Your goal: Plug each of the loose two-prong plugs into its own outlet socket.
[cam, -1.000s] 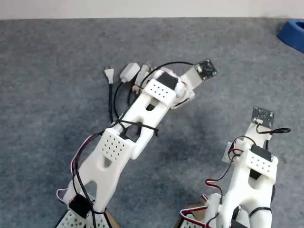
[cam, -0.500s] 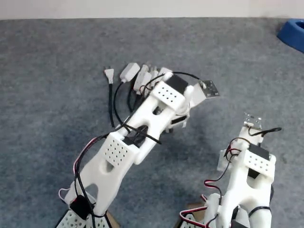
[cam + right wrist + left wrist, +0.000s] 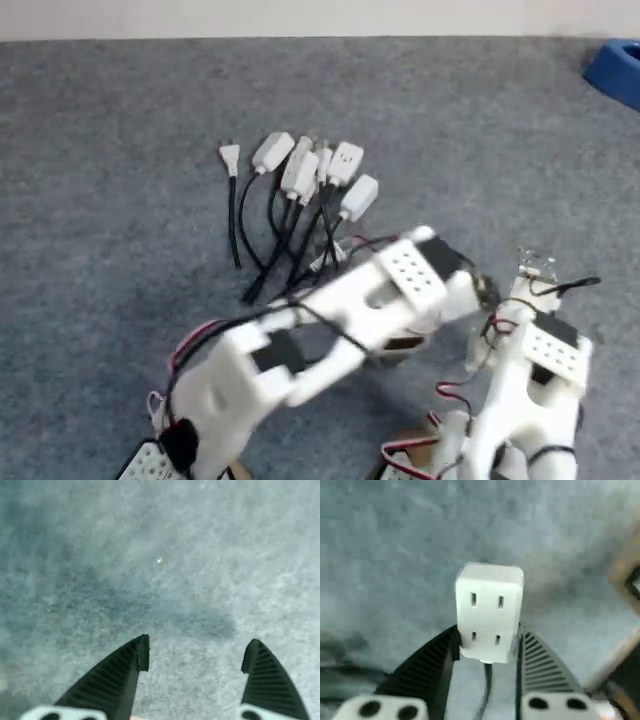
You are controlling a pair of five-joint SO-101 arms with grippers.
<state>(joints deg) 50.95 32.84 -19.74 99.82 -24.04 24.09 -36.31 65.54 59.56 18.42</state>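
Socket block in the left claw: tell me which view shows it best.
Left wrist view: the socket block faces the camera, four slots plain, gripped by the left claw. In the high view the left arm covers it. The right wrist view looks at carpet.

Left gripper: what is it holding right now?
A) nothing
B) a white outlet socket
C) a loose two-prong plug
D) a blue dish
B: in the left wrist view the left gripper is shut on a white outlet socket with two pairs of slots facing the camera.
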